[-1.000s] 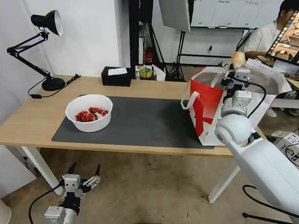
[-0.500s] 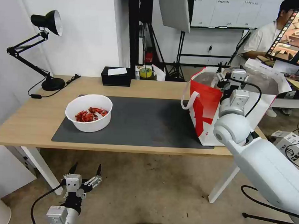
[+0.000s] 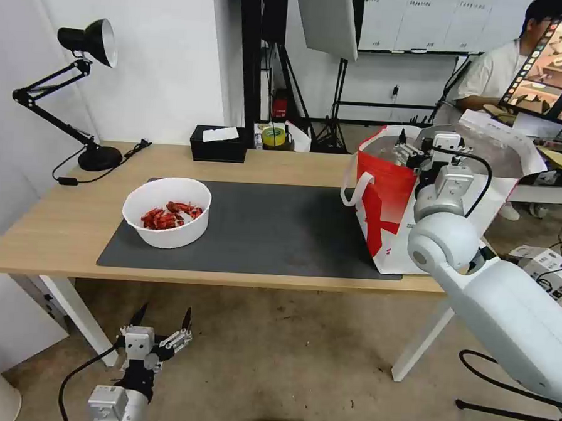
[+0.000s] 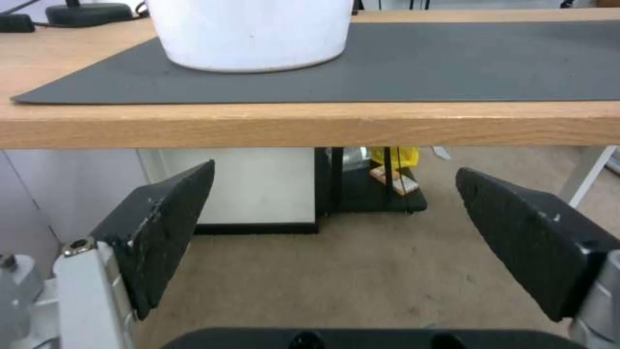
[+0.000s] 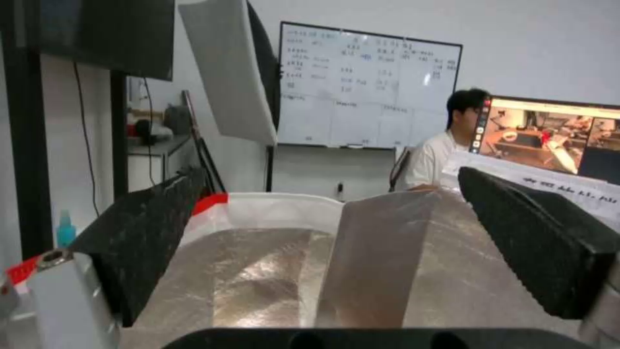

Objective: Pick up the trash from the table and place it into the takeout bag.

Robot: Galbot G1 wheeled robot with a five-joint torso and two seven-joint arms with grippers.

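The white bowl of red shells [image 3: 166,211] remains on the table, left of centre on the mat. Left gripper [image 3: 159,322], fingers apart and empty, hangs directly below it, nearer than the right gripper [image 3: 422,145], which is spread empty over the takeout bag [image 3: 388,197].

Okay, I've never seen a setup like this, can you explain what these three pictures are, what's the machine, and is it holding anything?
It is a wheeled robot with two arms. The wide picture comes from its head camera; the other two come from cameras on its wrists. On the table a white bowl of red shells sits on a grey mat, with a black tissue box and a desk lamp behind. The right tool hangs open and empty over the red-and-white takeout bag, looking at its foil lining. The left tool waits open below the table edge.
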